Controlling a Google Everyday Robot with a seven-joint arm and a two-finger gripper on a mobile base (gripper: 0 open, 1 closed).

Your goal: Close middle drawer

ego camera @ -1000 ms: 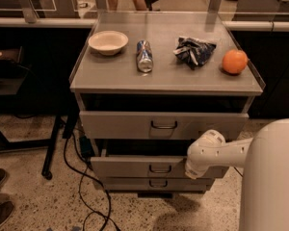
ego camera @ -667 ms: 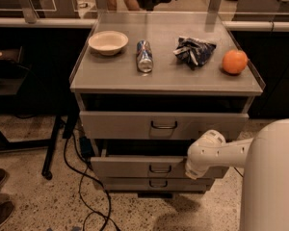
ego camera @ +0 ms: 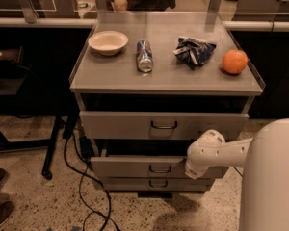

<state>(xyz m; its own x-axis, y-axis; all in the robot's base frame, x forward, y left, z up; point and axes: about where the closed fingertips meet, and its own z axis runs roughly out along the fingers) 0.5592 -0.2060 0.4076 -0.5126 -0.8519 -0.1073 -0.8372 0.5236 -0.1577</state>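
1. Under the tall top drawer [ego camera: 115, 124], the middle drawer [ego camera: 125, 167] stands partly pulled out, with its small handle [ego camera: 160, 169] at the centre.
2. The claw [ego camera: 192, 170] is at the right part of this drawer's front; I cannot tell if it is open or closed.
3. The drawer looks like stiff metal and is probably not heavy. A flat push on the front, near the centre, should move it straight; no grip seems necessary.
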